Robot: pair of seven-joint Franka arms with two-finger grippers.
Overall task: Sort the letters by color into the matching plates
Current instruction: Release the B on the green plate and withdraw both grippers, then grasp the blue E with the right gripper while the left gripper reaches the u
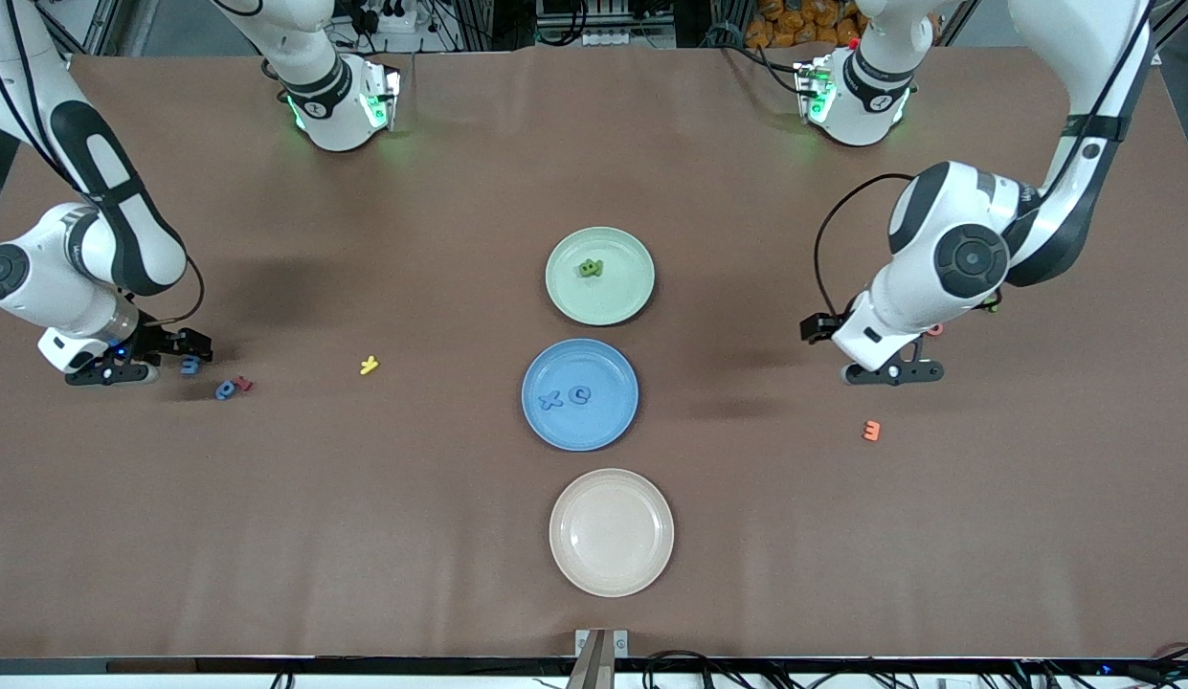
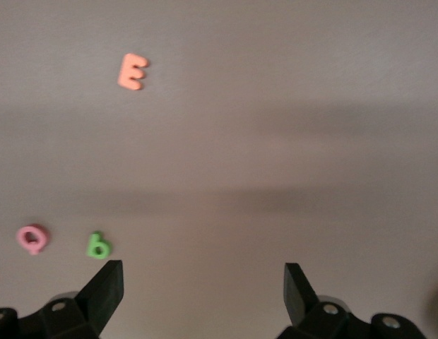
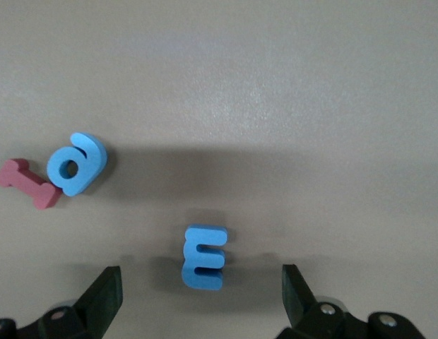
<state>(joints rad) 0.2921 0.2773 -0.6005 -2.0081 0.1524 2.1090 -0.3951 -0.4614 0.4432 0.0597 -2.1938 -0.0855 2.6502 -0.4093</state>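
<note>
We see three plates in a row down the middle of the brown table [image 1: 459, 536]: the pale green plate [image 1: 624, 297] farthest from the front camera, the blue plate [image 1: 594, 431] next, and a cream plate [image 1: 612, 532] nearest. In the green plate lies a small clump of green letters [image 1: 591, 269]; in the blue plate lie a blue X [image 1: 551, 401] and a blue C [image 1: 579, 394], side by side. Toward the right arm's end of the table, the right hand [image 3: 198, 296] hangs low with its fingers spread wide, holding nothing; a blue E [image 3: 203, 256] lies on the table between them. Near it a blue d [image 3: 76, 163] touches a red I [image 3: 27, 183], and a yellow letter [image 1: 369, 365] lies apart, closer to the plates. Toward the left arm's end, the left hand [image 2: 203, 296] is also wide open and empty, high over bare table; a green b [image 2: 99, 246] and a pink Q [image 2: 32, 239] lie just beside one finger, and an orange E [image 2: 133, 71] lies well apart from them.
</note>
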